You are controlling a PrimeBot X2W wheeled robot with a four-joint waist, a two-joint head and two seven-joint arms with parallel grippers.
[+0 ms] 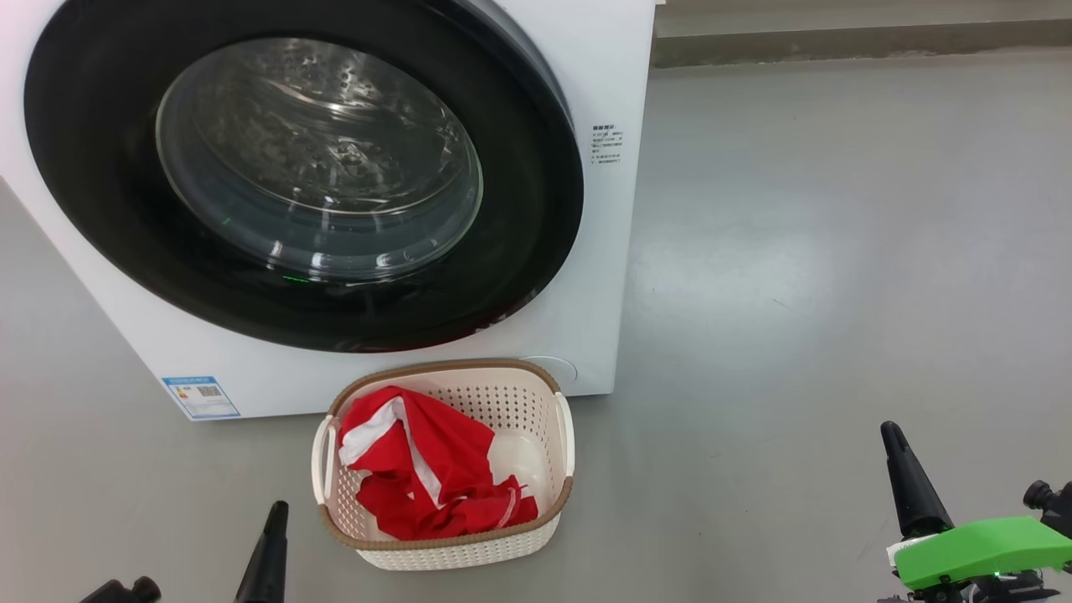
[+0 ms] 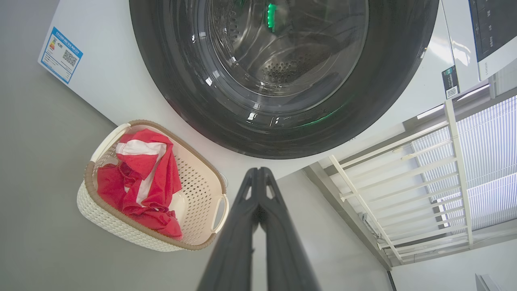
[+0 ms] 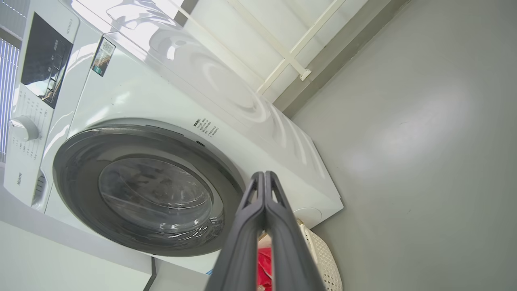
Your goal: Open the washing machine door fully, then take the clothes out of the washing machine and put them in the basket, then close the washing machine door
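Door shut, laundry in the basket.
The round, glossy black-rimmed washing machine door (image 1: pixel 318 159) sat flush on the big white washing machine (image 1: pixel 611 84). The red-and-white fabric clothes (image 1: pixel 427 477) lay heaped in the cream perforated plastic basket (image 1: pixel 569 435) just below it, handy for unloading. The left gripper (image 2: pixel 257 171) and right gripper (image 3: pixel 263 174) were pressed together and empty, likely finished.

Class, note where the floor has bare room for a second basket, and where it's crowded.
Free: broad floor right of washing machine and basket; smaller patch left of the basket. Crowded: between basket and machine; clothes cover the basket's left side.
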